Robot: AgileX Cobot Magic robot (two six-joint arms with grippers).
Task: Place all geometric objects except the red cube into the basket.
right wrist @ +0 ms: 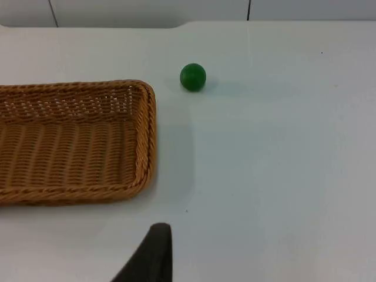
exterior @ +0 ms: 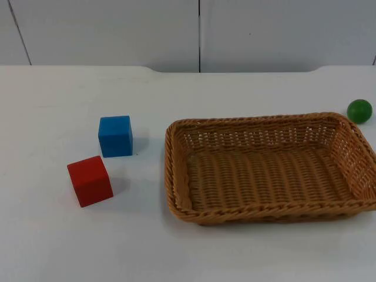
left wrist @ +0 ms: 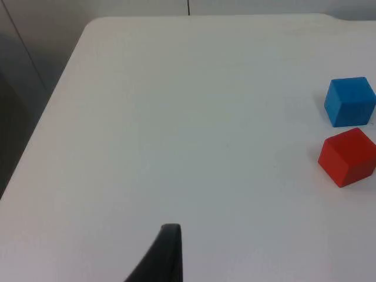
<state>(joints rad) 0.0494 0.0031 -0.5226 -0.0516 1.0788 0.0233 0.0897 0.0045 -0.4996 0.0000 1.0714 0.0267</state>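
White table top point(exterior: 247, 258) meets a grey partition wall point(exterior: 106, 29) along the top view's upper edge. One wicker basket point(exterior: 176, 176) sits right of centre, nothing inside it. Two cubes lie left of it: one blue cube point(exterior: 115, 136) and one red cube point(exterior: 90, 180), close together, perhaps not touching. One green ball point(exterior: 359, 111) rests near the basket's upper right corner, just apart from the rim. Bare surface surrounds everything. One black fingertip point(left wrist: 167, 255) of the left gripper and one fingertip point(right wrist: 154, 255) of the right gripper hang over bare table; how far either is open cannot be told.

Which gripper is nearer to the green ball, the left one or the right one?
Right. The right gripper looks across bare table at the green ball beside the basket. The left gripper faces the blue cube and red cube, across the basket from the ball.
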